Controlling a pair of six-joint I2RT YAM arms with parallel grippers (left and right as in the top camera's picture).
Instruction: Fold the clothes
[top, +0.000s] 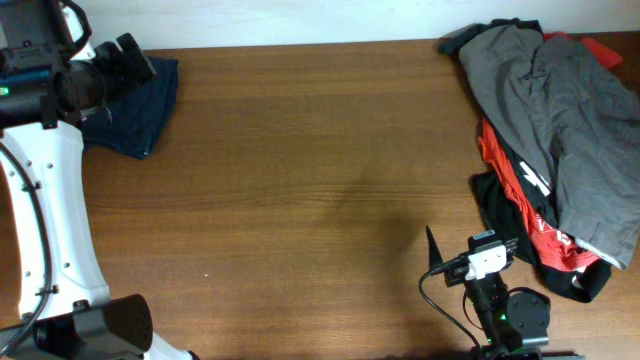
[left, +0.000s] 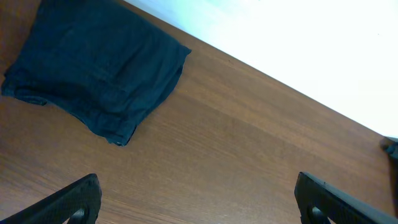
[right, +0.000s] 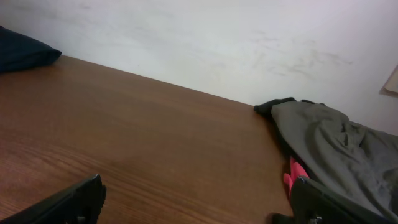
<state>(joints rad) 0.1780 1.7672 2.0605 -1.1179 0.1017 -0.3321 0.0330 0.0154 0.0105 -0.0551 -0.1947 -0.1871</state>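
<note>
The navy shorts (left: 93, 68) lie as a compact folded bundle at the far-left corner of the bench (top: 300, 180). The left jaws hang above and just beside them, spread wide and holding nothing. The right jaws sit low at the near edge towards the right corner, also wide open and empty. They are close to the grey garment (top: 560, 110) and the red-and-black garments (top: 520, 190) heaped at the far-right corner.

The fold looks finished, though the left arm hides part of the bundle from overhead, so its far side may be less tidy. The step now is probably clearing away. Rise straight up with the left jaws kept wide, so no finger catches the loose near hem.
</note>
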